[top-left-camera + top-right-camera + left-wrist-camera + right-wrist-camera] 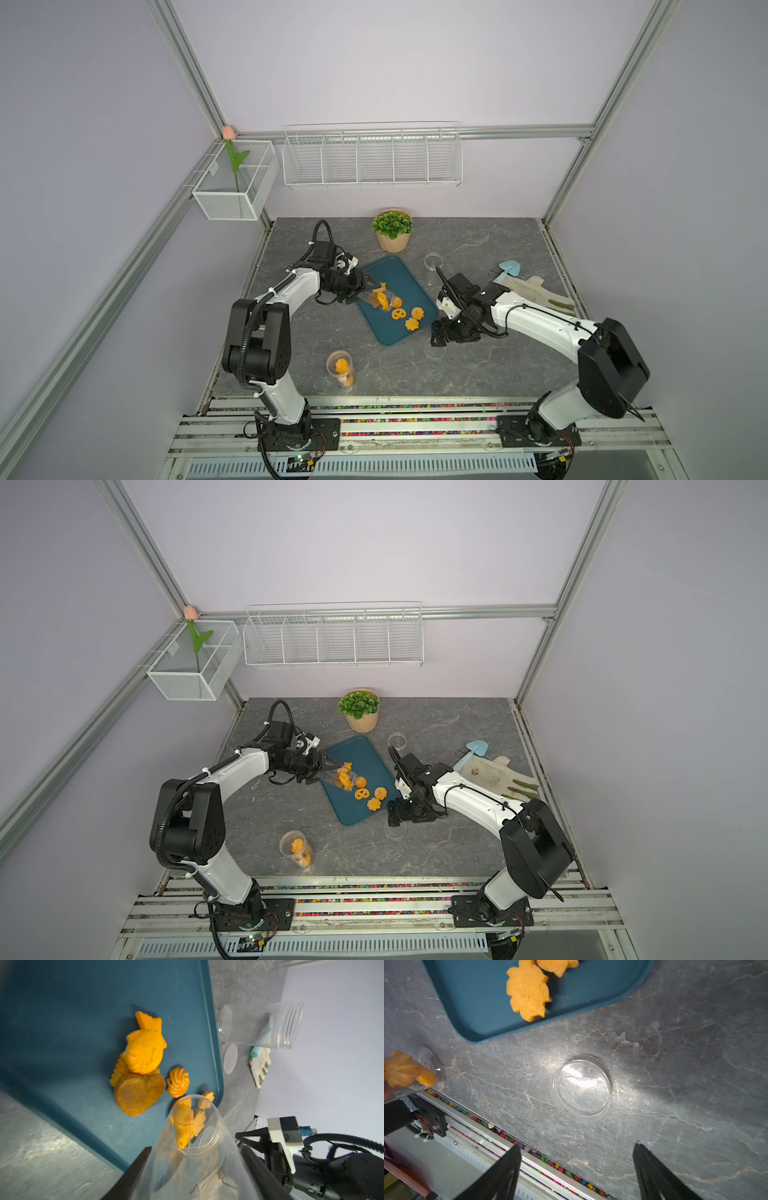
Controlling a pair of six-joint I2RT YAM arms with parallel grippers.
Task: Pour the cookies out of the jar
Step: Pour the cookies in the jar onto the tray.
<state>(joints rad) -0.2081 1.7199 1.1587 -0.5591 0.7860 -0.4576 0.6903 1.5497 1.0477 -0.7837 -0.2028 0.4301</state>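
- On the left wall: boxy white mesh basket (232, 187) with a pink artificial tulip (233, 156) inside.
- Front left of the grey, veined stone-look tabletop (478, 374): upright jar (341, 370), clear plastic, round, lidless, with a few orange biscuits inside.
- Mid-left: left gripper (371, 291) clamped on the tilted jar (376, 300), also clear plastic. Mouth tipped low over the tray's left part. Black fingers (137, 1174) pressed against opposite sides of the jar wall.
- Centre: teal tray (399, 270), smooth plastic, a rounded rectangle with a raised rim, set diagonally.
- On the tray, just past the jar mouth: cookies (405, 313), orange-golden.
- In the left wrist view: ribbed fish (145, 1051) partly over a grainy heart (139, 1095), piped swirl (178, 1082) beside them.
- More orange pieces visible through the jar wall; inside it or behind it, cannot tell.
- Behind the tray: leafy green potted plant (392, 230) in a beige pot.
- Right of the tray: empty jar (433, 264), clear, upright, threaded at the neck.
- Off the tray's near-right corner: right gripper (438, 338) pointed down, jaws wide apart, nothing between them.
- Below it: clear round lid (581, 1091) flat on the tabletop.
- Far right: off-white glove (536, 291) with green fingertips, small light-blue trowel (509, 268) at its cuff end.
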